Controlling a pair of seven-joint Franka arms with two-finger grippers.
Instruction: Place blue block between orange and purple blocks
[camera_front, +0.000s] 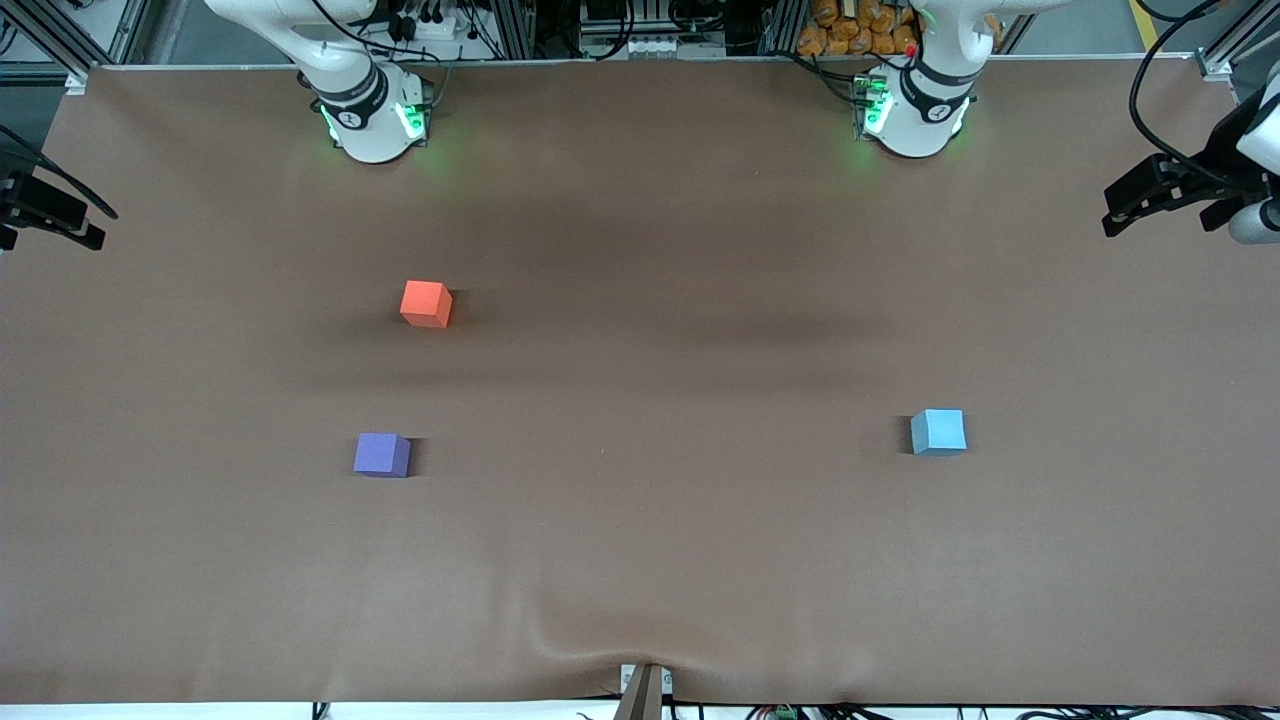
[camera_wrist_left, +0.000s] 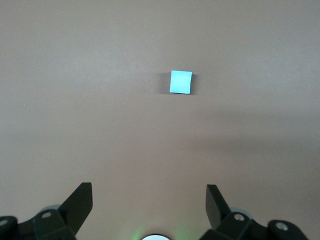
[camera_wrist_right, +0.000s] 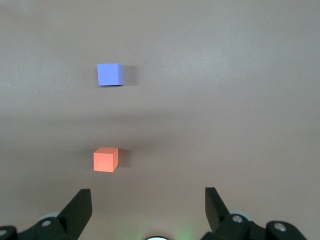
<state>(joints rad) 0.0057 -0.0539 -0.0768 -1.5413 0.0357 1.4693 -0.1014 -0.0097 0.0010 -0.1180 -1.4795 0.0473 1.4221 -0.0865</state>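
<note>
The blue block lies on the brown table toward the left arm's end. The orange block and the purple block lie toward the right arm's end. They stand apart, the purple one nearer to the front camera. My left gripper hangs open high over the table between its base and the blue block, with nothing between its fingers. Just as high, my right gripper is open and empty over the table between its base and the orange block.
The brown mat covers the whole table and has a wrinkle at its edge nearest the front camera. The two arm bases stand along the farthest edge.
</note>
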